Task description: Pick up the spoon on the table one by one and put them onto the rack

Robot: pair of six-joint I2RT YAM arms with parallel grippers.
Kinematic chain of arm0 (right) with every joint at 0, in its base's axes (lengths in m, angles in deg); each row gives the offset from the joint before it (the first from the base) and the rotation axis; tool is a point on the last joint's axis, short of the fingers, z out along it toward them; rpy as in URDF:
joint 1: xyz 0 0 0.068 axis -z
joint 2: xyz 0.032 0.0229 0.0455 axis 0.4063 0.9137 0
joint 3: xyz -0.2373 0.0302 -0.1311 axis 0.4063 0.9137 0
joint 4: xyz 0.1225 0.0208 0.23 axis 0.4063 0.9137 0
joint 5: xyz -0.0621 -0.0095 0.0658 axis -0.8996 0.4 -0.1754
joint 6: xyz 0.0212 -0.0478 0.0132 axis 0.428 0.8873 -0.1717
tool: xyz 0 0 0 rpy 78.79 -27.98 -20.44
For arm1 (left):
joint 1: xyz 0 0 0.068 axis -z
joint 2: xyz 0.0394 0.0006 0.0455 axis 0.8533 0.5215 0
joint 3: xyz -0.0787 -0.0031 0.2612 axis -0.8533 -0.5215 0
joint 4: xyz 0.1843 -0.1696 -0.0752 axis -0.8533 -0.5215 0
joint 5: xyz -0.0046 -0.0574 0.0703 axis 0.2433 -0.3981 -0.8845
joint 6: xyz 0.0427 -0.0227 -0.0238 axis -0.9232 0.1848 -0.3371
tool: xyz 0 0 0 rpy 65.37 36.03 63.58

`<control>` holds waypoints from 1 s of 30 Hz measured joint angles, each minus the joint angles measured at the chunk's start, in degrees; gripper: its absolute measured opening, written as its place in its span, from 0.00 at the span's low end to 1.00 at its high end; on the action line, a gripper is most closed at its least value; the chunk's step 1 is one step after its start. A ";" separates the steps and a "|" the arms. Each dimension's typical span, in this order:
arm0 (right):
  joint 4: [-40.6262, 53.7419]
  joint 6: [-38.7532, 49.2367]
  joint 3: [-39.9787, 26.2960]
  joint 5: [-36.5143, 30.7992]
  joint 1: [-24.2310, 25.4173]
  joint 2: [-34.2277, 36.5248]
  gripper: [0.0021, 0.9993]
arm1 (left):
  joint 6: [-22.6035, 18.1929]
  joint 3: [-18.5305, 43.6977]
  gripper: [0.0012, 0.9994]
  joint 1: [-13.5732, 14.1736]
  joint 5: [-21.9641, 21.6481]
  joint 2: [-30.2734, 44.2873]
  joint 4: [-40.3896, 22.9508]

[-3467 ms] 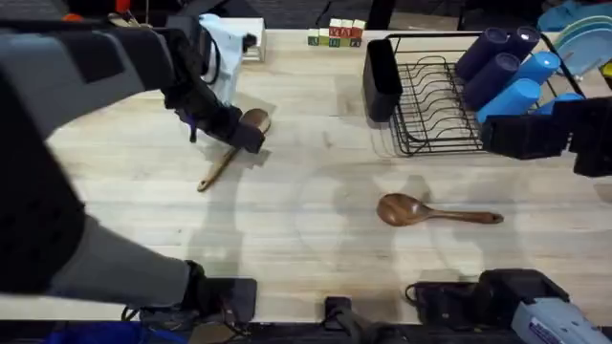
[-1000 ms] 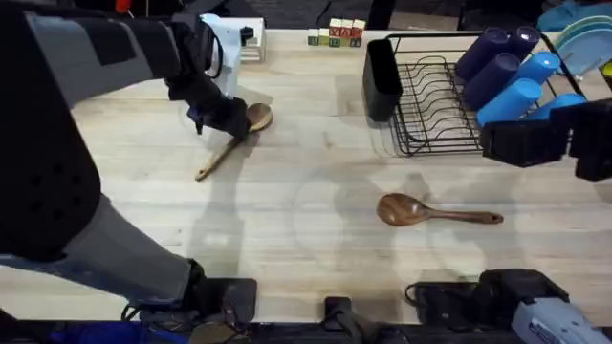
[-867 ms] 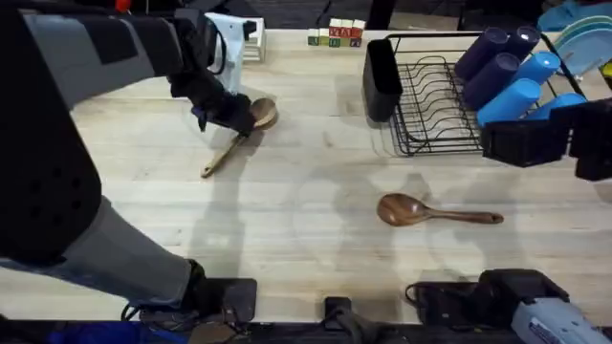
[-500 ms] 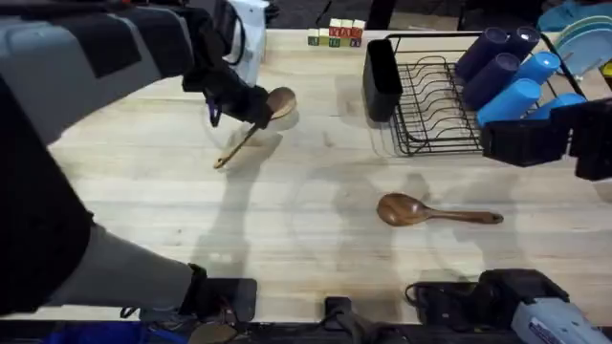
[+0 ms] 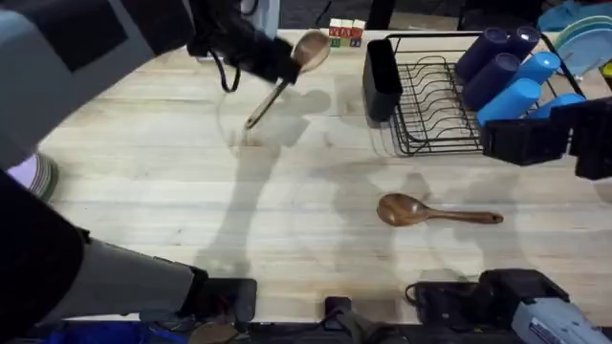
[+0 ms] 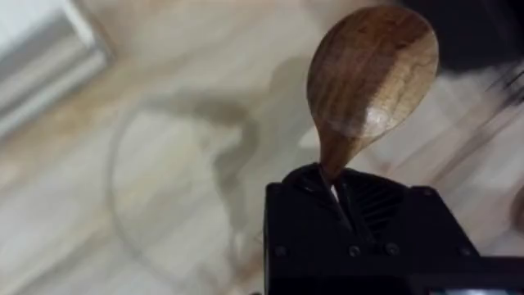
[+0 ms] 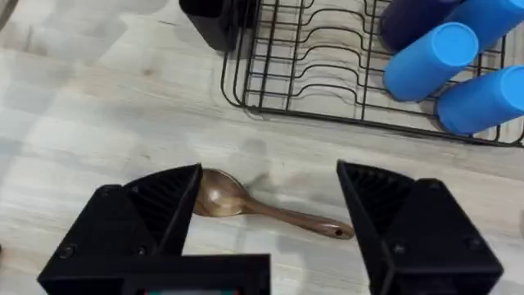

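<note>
While the left gripper [image 6: 337, 190] pinched the light tan wooden spoon [image 5: 287, 75] aloft, bowl pointing toward the letter blocks, the right gripper [image 7: 268, 215] hung wide open above the darker reddish-brown spoon [image 5: 435, 211].

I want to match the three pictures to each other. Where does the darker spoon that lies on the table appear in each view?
Overhead: the darker spoon lies right of centre, below the rack, bowl to the left.
Right wrist: it lies low in the picture, between the open fingers, in front of the rack.
Left wrist: I cannot find it there with certainty.
Shared landmark: the black wire rack.
</note>
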 joint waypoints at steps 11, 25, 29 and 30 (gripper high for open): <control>-0.02 0.00 0.00 0.00 0.00 0.00 1.00 | 8.25 0.47 0.04 0.93 14.54 -0.24 18.56; -0.02 0.00 0.00 0.00 0.00 0.00 1.00 | 13.22 0.47 0.04 9.22 18.30 -0.25 42.66; -0.02 0.00 0.00 0.00 0.00 0.00 1.00 | 15.03 0.47 0.04 10.81 17.41 -0.25 46.61; -0.02 0.00 0.00 0.00 0.00 0.00 1.00 | 15.37 0.47 0.04 11.28 16.81 -0.24 47.26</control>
